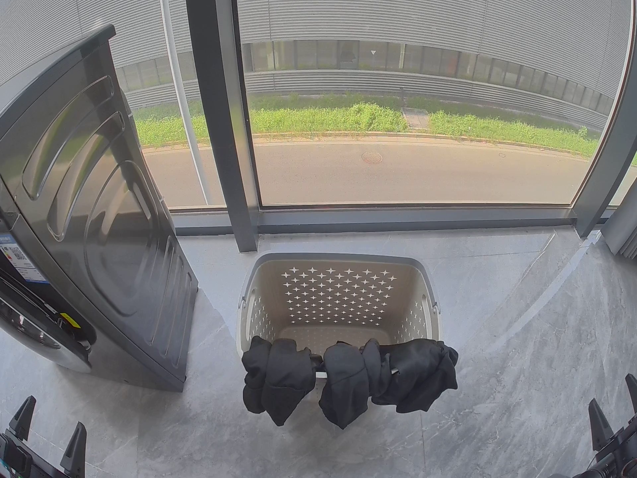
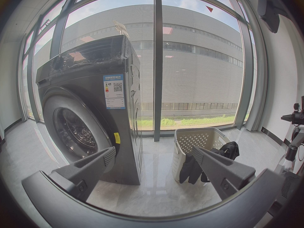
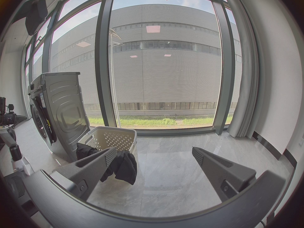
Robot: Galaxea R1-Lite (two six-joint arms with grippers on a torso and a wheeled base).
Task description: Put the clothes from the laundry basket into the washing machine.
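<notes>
Progress: nil, as I judge it. Dark clothes draped over robot-side rim of laundry basket, hanging down its outside. Washing machine just left of basket, side panel toward it, drum on the face turned away (door state I cannot confirm). Left gripper short of basket, left side, jaws wide, holding nothing. Right gripper short of basket, right side, likewise wide, nothing held. Remaining: grasp, carry, load; all of it.

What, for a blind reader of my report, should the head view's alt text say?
Black clothes hang over the near rim of a cream perforated plastic laundry basket on a grey marble floor. A dark grey washing machine stands to its left; the left tool and right tool sit open below.
</notes>
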